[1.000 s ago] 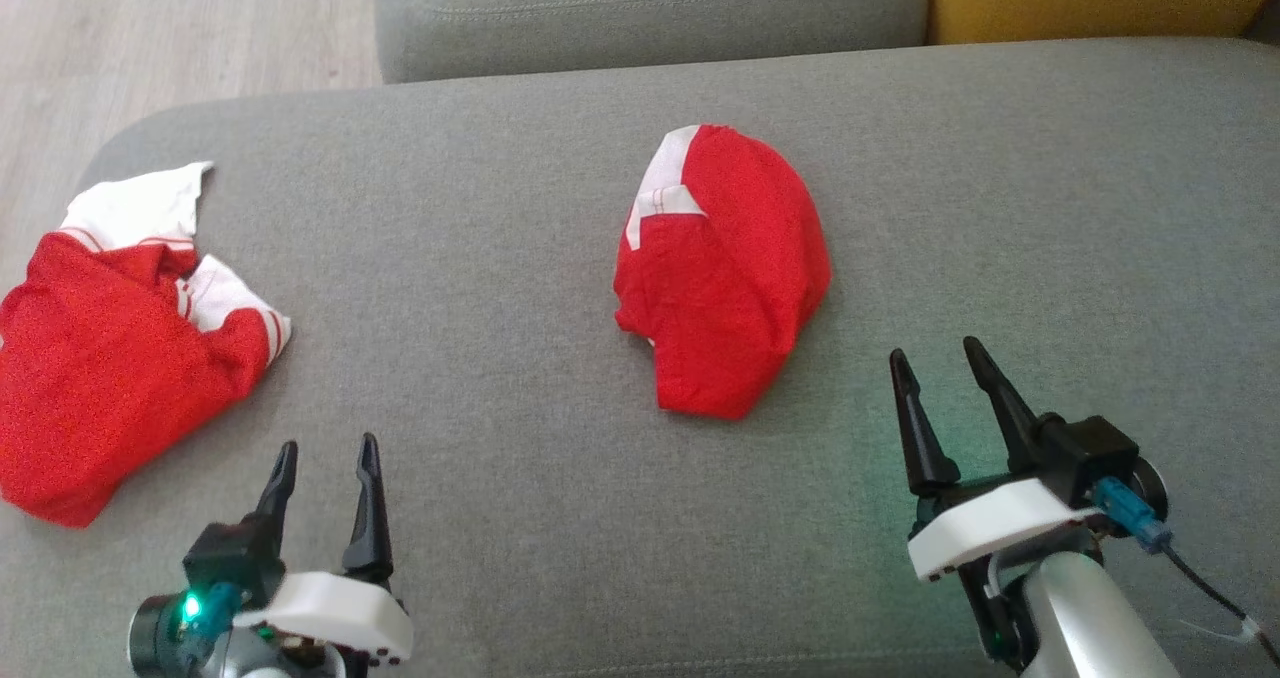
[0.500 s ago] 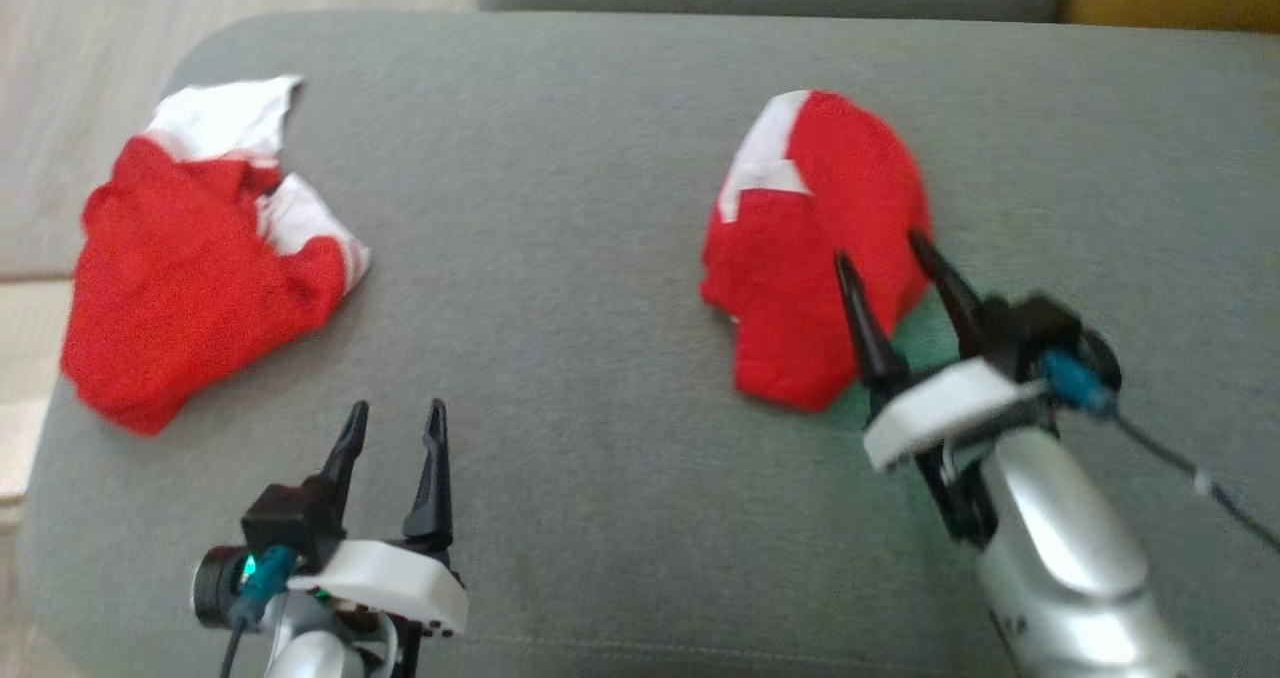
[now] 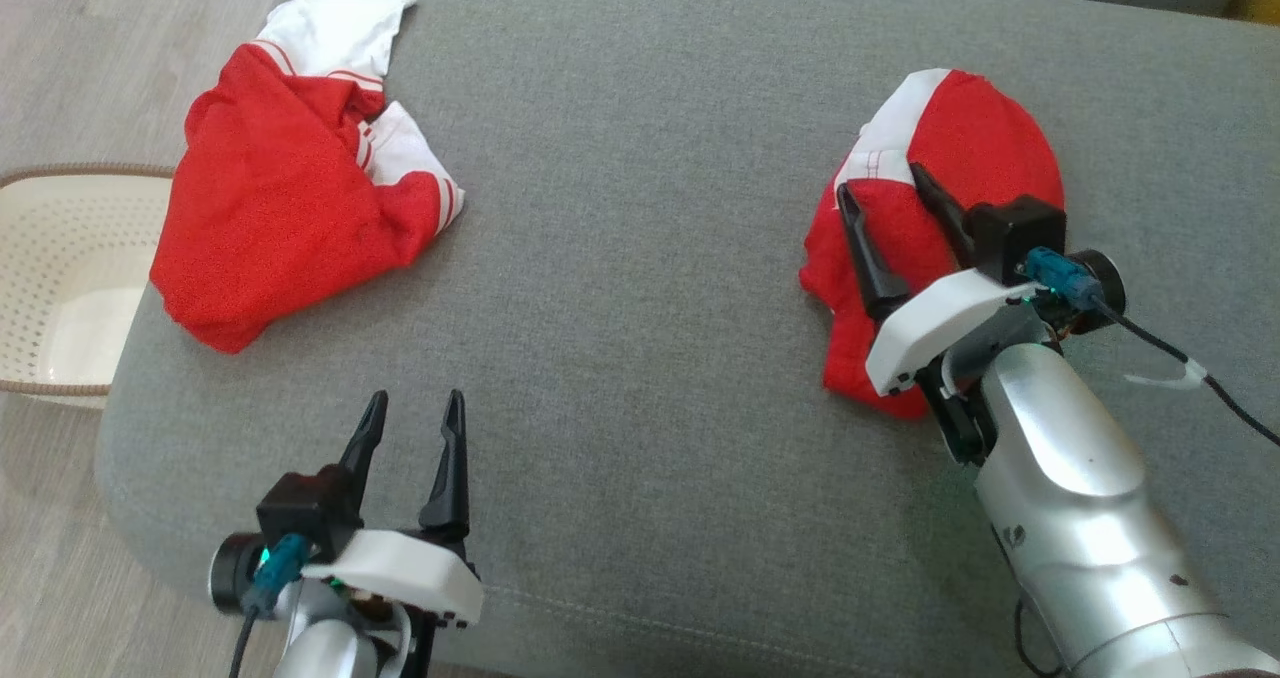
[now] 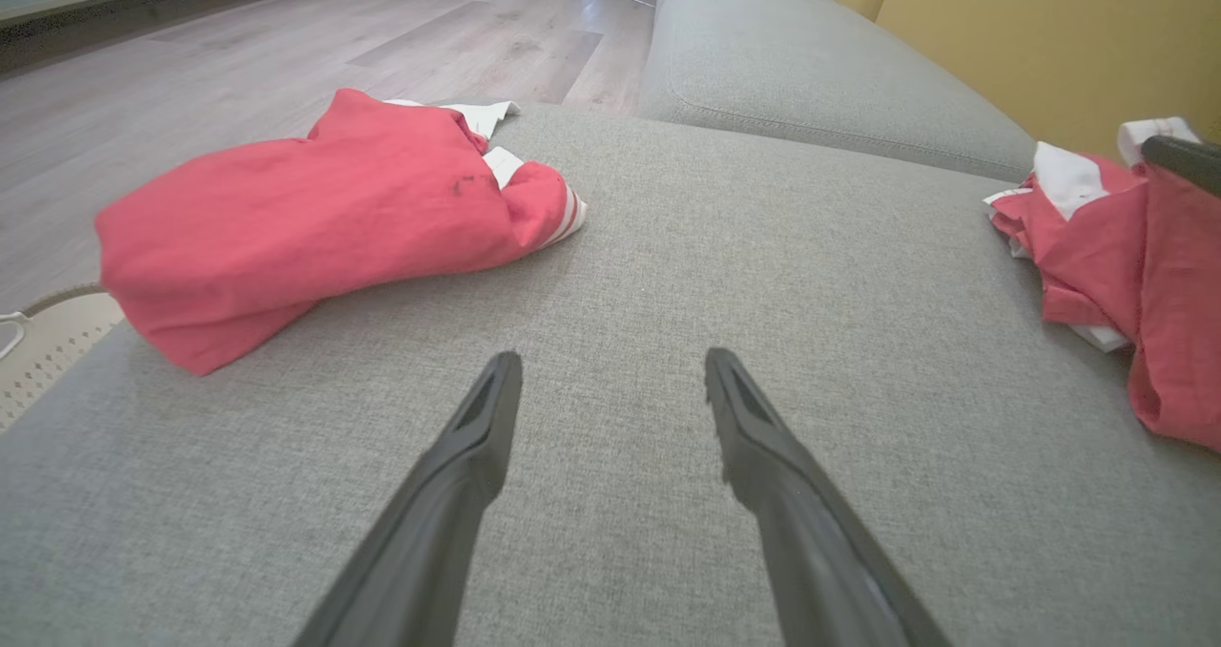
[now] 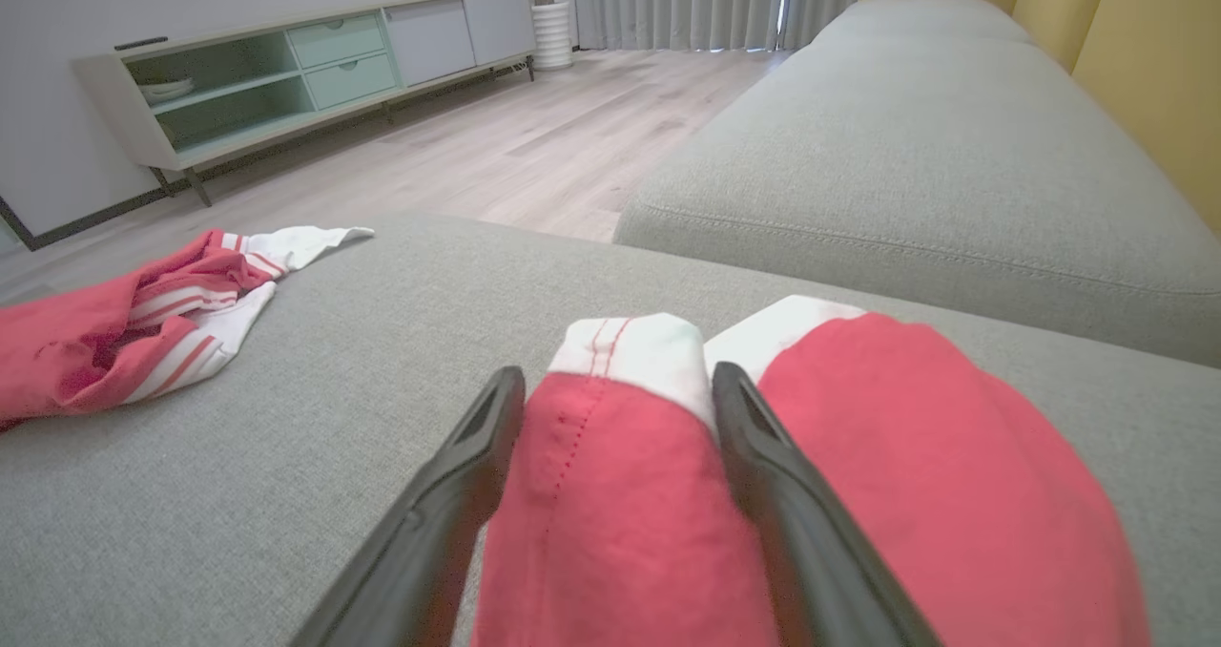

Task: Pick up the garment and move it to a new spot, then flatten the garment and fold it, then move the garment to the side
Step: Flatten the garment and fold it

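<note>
Red garment [image 3: 990, 138] is lying at right; right gripper [image 3: 880, 179] is straddling its fold, wide; left gripper [image 3: 417, 394] is hovering wide.

Home liv. rm — grey sofa [image 5: 906, 151], sideboard [image 5: 315, 65], curtains [image 5: 687, 3].

Text in view: none can be read.
Garment [image 3: 985, 133], toward the right edge of the cushion [image 3: 640, 258]: plain red and white cloth, nothing legible.
Right forearm [image 3: 1075, 478]: one small dark mark on its silver shell, too small to read.
</note>
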